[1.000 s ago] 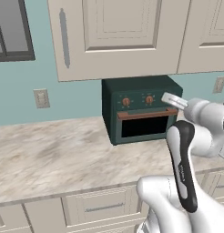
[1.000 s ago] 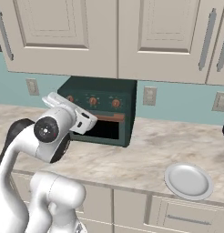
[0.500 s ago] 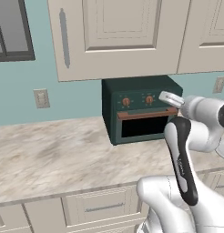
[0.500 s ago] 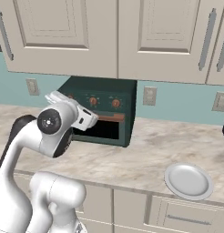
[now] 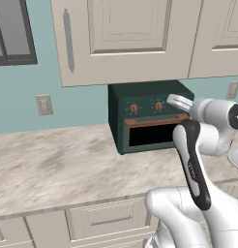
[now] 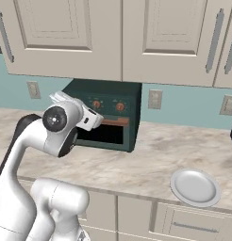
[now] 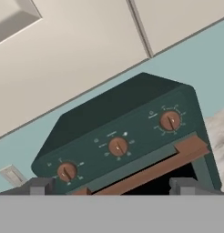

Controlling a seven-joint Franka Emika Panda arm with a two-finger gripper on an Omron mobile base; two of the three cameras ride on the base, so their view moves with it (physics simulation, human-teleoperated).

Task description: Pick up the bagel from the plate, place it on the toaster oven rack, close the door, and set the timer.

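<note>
The tool [image 7: 112, 185], fingers spread and holding nothing, should reach for the small round copper-orange timer knob [image 7: 170, 121] at 3 o'clock in the hand view — go slowly, pinch, then turn.

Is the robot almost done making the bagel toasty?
Nearly. The plate has no bagel on it, and the oven door looks shut. The gripper is up in front of the knobs. Left to do: turn the timer, the right-end knob.

Dark green oven [image 7: 132, 118]; 3 copper-orange knobs, timer [image 7: 170, 120] included; white plate [image 6: 195, 187]; beige marbled counter [image 5: 53, 164]
</note>
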